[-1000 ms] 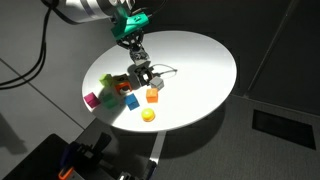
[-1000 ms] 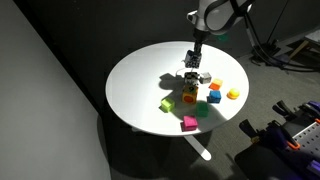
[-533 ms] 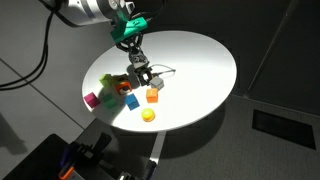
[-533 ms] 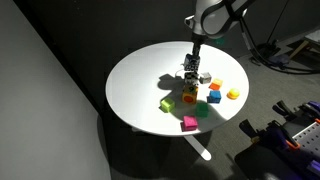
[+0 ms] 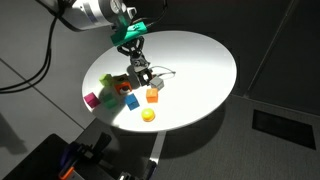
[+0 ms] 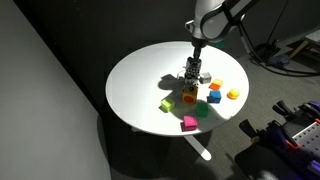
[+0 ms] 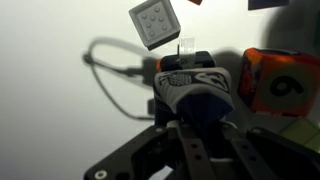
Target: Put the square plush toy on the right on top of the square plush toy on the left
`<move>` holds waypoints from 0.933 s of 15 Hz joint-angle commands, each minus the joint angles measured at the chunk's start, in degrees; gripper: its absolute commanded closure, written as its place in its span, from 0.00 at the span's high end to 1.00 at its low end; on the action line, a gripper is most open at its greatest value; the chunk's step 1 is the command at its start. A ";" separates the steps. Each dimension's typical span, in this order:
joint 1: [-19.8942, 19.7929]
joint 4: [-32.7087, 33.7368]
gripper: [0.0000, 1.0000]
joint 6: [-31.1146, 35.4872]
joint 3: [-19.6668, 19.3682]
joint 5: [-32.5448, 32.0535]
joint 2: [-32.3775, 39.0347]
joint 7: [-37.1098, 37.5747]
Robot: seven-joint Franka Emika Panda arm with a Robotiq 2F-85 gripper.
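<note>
My gripper is shut on a white, blue and black plush toy and holds it well above the round white table. In both exterior views the gripper hangs above the cluster of toys. An orange plush cube with a number on it lies right beside the held toy in the wrist view. A grey-white dice-like cube lies beyond it. A thin pale cord curls on the table to the left.
Other toys lie on the table: a magenta cube, a green one, a blue one, an orange one and a yellow ball. The table edge is close to the cluster.
The arm's wrist has shifted slightly above the cluster. The gripper keeps the same toy and the other toys have not moved.
</note>
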 commanded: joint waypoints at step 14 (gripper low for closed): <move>0.82 3.38 0.06 -1.05 -0.51 -2.43 3.58 1.48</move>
